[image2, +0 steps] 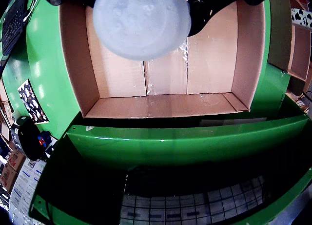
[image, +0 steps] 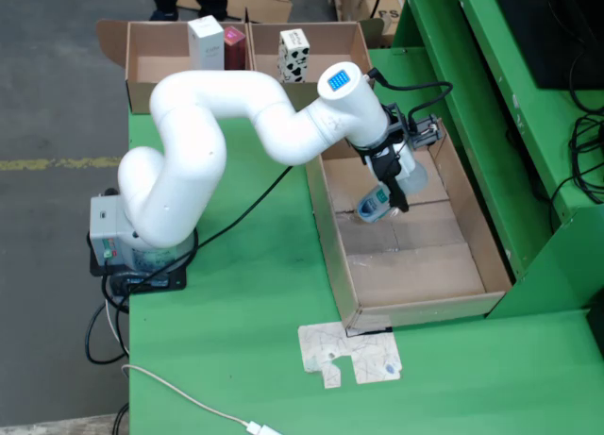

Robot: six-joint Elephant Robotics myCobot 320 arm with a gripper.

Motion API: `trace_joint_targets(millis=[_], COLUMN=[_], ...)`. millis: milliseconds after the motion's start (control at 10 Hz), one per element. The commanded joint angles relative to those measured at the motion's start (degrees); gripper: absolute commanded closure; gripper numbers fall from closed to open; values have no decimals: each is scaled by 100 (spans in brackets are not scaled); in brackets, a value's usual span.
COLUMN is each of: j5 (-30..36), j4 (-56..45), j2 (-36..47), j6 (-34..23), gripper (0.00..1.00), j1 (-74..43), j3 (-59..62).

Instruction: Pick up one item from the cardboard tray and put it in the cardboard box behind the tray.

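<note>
My gripper (image: 389,188) hangs over the far part of the long cardboard tray (image: 330,237), shut on a pale translucent bottle (image: 375,206) with a blue label. In the wrist view the bottle's round end (image2: 141,22) fills the top centre, with a black finger (image2: 207,12) beside it, and the tray wall (image2: 78,64) and its bare floor lie beyond. I cannot tell whether the bottle touches the floor. Behind the tray stands the cardboard box (image: 151,58), holding a white carton (image: 206,41), a pink carton (image: 234,48) and a cow-patterned carton (image: 293,55).
A green frame (image: 510,171) runs along the tray's right side and shows as a rail (image2: 180,142) in the wrist view. A printed card (image: 349,355) lies in front of the tray, and a white cable (image: 189,397) crosses the front left. The arm's base (image: 142,251) sits at the table's left edge.
</note>
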Motion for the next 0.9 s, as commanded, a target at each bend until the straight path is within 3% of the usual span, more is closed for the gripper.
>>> trace_joint_targets(millis=[0,800], j5=[-84,-68], j4=[-80,-251], j2=[783,1215], j6=[-59,-132], gripper=[100,100], j1=[-26,-82], j3=[-181,-203])
